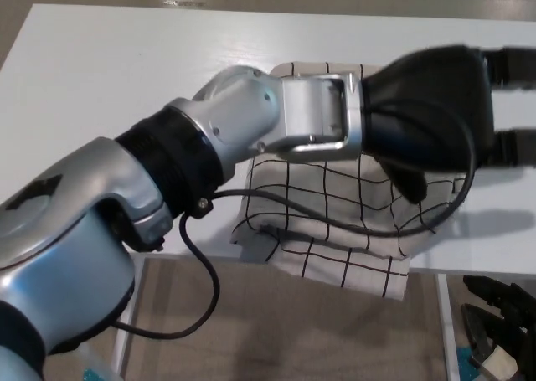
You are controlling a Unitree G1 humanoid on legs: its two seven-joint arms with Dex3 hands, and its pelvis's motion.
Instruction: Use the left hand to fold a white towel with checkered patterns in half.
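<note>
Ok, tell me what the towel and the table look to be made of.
Towel: soft woven cloth, matte white with thin black grid lines; it creases and droops over the table edge. Table: hard, smooth white top with a faint sheen, probably laminate or painted board; the material underneath can't be told.

White table [109, 88] filling most of the view, smooth top with soft glare toward the far edge. Beyond and below, tan floor [251, 314] (plain, slightly glossy). Pale table leg [446, 331] at lower right, a second showing faintly at lower left.
</note>
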